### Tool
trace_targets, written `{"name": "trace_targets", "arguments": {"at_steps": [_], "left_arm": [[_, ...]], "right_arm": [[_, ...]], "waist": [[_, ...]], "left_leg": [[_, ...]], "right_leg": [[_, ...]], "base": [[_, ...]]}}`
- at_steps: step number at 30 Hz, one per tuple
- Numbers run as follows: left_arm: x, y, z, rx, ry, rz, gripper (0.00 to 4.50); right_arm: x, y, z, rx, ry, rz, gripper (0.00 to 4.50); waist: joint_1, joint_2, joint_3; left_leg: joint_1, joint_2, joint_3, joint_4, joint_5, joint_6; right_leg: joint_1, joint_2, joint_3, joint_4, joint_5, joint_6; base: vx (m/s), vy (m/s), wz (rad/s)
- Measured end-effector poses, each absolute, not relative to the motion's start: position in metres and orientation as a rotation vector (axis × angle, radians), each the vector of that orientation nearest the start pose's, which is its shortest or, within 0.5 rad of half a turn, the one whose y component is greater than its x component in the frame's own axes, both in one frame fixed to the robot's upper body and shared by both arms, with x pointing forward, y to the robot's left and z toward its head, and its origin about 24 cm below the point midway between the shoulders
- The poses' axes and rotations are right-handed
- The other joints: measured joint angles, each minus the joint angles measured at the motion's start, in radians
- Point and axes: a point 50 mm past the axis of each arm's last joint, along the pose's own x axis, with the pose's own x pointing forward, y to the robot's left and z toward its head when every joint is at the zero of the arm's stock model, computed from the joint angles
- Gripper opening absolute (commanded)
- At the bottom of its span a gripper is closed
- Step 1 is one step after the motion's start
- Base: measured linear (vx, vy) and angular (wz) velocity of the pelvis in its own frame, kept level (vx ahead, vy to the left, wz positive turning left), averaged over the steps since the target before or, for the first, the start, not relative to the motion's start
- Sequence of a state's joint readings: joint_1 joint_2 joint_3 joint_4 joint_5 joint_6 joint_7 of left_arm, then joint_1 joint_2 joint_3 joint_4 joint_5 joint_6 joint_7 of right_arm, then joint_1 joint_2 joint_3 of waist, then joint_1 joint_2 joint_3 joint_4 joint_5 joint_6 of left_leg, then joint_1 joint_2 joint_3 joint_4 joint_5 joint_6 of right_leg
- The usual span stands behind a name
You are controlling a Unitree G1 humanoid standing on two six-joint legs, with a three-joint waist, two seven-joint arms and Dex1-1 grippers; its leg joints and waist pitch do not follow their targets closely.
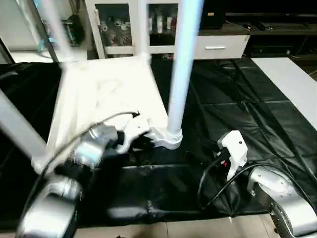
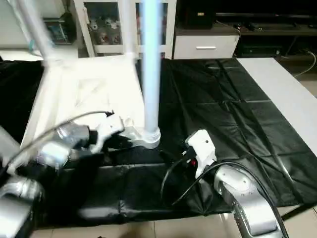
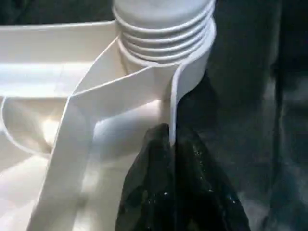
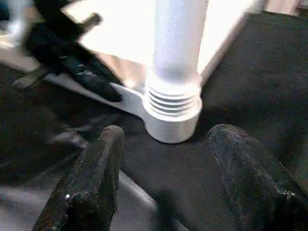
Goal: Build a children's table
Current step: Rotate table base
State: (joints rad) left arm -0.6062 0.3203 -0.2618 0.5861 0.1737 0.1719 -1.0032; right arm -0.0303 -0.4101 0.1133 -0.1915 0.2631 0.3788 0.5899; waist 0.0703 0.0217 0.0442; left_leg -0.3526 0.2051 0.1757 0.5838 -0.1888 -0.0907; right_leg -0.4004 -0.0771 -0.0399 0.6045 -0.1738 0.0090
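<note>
While it lies upside down on the black-covered work table (image 1: 237, 114), the children's table top (image 1: 106, 91) shows its ribbed white underside, and white tapered legs rise from its corner sockets.

Item 1, near corner socket (image 1: 171, 139): round, white, at the top's corner closest to the robot's right; holds one upright leg (image 1: 181, 64) whose ribbed collar sits at the socket's mouth, as seen in both wrist views.

Item 2, further legs: one (image 1: 54, 25) at the far left corner, one (image 1: 141, 29) at the far right corner, one (image 1: 20, 131) slanting across the near left of the head views.

Item 3, left gripper (image 1: 143, 143): silver forearm reaches in from the near left toward the near corner socket. Black fingers (image 3: 149, 192) pressed together on the thin white edge wall of the top just beside that socket, one on each side of the wall.

Item 4, right gripper (image 4: 166, 144): arm lies low over the black cover, near the robot's right, with its white wrist housing (image 1: 235, 148) and black cable (image 1: 213, 178) visible. Fingers (image 4: 91, 183) spread wide, holding nothing, pointing at the near corner socket, apart from it.

Item 5, surroundings: white glass-fronted cabinet (image 1: 124, 25) with small objects on its shelves, beyond the work table; white drawer unit (image 1: 218, 47) to its right; white panel (image 1: 292, 82) at the cover's right edge.
</note>
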Motion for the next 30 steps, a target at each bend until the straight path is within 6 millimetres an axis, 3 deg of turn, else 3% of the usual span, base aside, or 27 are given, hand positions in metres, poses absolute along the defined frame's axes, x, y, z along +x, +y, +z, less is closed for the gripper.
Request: {"name": "trace_targets", "arguments": {"at_steps": [8,15,17,20,22,30], "left_arm": [[0.318,0.121,0.043,0.567,0.400,-1.134,0.00],[0.310,0.109,0.045,0.605,0.372,-1.189,0.00],[0.310,0.105,0.045,0.592,0.371,-1.201,0.59],[0.311,0.102,0.045,0.574,0.369,-1.208,0.63],[0.312,0.103,0.045,0.575,0.371,-1.205,0.90],[0.319,0.112,0.047,0.598,0.389,-1.219,0.90]], "right_arm": [[0.249,-0.162,0.064,-0.121,0.237,0.703,3.08],[0.257,-0.172,0.065,-0.147,0.253,0.670,3.08],[0.258,-0.172,0.067,-0.153,0.250,0.674,3.08],[0.259,-0.173,0.068,-0.158,0.248,0.678,3.08],[0.259,-0.173,0.069,-0.161,0.247,0.686,3.08],[0.258,-0.174,0.070,-0.160,0.252,0.716,3.08]], "waist": [[-0.007,-0.003,-0.002],[0.024,-0.003,-0.003],[0.027,-0.003,-0.003],[0.029,-0.004,-0.003],[0.028,-0.004,-0.003],[0.019,-0.004,-0.003]], "left_leg": [[0.002,0.000,-0.002,0.001,0.000,0.000],[-0.004,-0.001,-0.002,0.001,0.000,0.001],[-0.005,-0.001,-0.002,0.001,0.000,0.001],[-0.005,-0.001,-0.002,0.001,0.000,0.001],[-0.005,-0.001,-0.002,0.001,0.000,0.001],[-0.005,-0.001,-0.002,0.001,0.000,0.001]], "right_leg": [[0.001,0.000,-0.001,-0.001,-0.004,0.006],[0.002,-0.001,0.000,-0.003,-0.003,0.006],[0.001,-0.001,0.000,-0.003,-0.004,0.006],[0.001,-0.001,0.000,-0.003,-0.004,0.006],[0.001,-0.001,0.000,-0.003,-0.004,0.006],[0.001,-0.001,0.000,-0.003,-0.006,0.011]], "base": [[0.000,0.000,0.00],[0.000,0.000,0.00],[0.000,0.000,0.00],[0.000,0.000,0.00],[0.000,0.000,0.00],[0.000,0.000,0.00]]}}
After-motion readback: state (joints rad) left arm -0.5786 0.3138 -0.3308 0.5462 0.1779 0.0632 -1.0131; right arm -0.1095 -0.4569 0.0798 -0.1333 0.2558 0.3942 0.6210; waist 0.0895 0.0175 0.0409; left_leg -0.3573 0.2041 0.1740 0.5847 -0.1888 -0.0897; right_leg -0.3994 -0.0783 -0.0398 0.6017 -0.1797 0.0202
